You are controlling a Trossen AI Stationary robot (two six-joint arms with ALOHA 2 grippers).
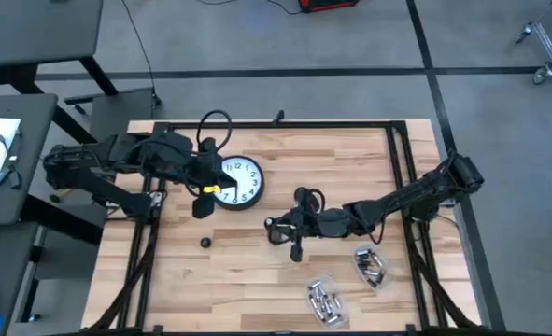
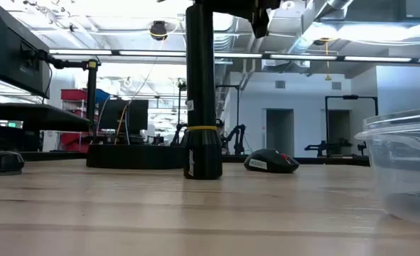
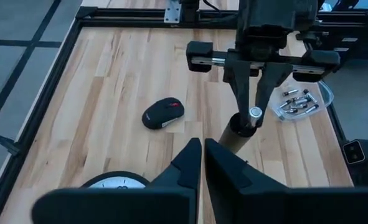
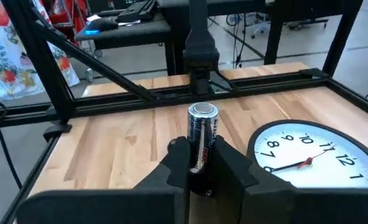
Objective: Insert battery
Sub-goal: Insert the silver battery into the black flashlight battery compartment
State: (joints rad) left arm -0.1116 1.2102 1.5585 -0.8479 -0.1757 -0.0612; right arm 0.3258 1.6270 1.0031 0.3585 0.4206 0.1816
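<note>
Pale wood planking forms the bench (image 1: 257,271), with a black rail frame round it. On it lies the round white wall clock with black numerals (image 1: 239,181), face up, so its battery compartment is not visible. The right tool (image 4: 199,165) is clenched on a small cylindrical battery with a silver cap and dark printed jacket (image 4: 202,134), held upright by its lower half with the cap standing clear above the fingers; in the high view this tool (image 1: 290,227) sits over the bench middle, near the clock's lower right edge but apart from it. The left tool (image 3: 202,158) hovers at the clock's left rim with its fingers closed together and nothing between them. A black computer mouse with a red mark (image 3: 162,114) lies on the bench beyond the clock. Two clear plastic trays of spare silver batteries (image 1: 372,264) (image 1: 324,301) sit toward the right front corner. Judgement: the cell is light, rigid and smooth-jacketed, so it could slip or rotate in a pinch; a grip across the middle of the jacket, leaving both terminals free, suits seating it. With the cell at the open top of the upright black flashlight tube, insertion appears possible there; the clock needs no turning over.
</note>
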